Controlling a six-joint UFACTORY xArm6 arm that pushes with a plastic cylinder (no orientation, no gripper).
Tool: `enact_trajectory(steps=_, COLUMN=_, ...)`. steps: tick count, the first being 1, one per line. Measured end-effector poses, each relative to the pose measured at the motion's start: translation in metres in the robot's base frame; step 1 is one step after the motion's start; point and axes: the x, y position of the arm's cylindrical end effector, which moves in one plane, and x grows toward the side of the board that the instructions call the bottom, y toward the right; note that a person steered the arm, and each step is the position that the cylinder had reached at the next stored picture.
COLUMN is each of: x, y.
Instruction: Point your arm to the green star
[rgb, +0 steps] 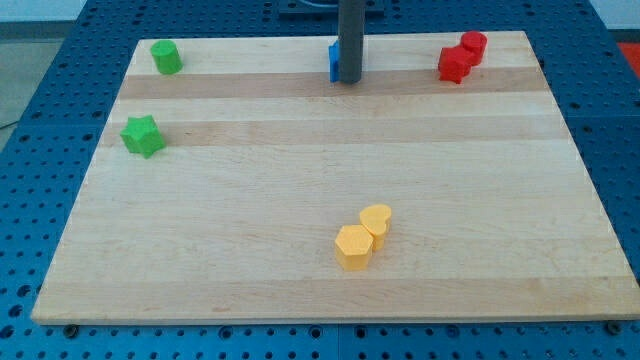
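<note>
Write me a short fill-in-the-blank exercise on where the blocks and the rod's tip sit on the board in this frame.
1. The green star lies near the view's ____ edge of the board.
2. My tip stands at the view's top, right beside the ____ block.
3. The two yellow blocks are ____ each other.
4. The two red blocks sit in the view's top ____ corner.

Missing words: left; blue; touching; right

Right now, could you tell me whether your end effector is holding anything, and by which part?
Nothing is held. My tip is a bare rod resting beside the blue block at the view's top, far from the green star.
</note>
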Motion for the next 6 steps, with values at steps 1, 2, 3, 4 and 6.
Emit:
enact_trajectory(steps=1, x=0.031, y=-0.004)
enact_trajectory(steps=2, x=0.09, y=-0.04)
enact_trajectory(steps=3, x=0.153, y=-0.097)
enact_trajectory(steps=4, x=0.195, y=-0.159)
enact_trajectory(steps=6, x=0.14, y=-0.28)
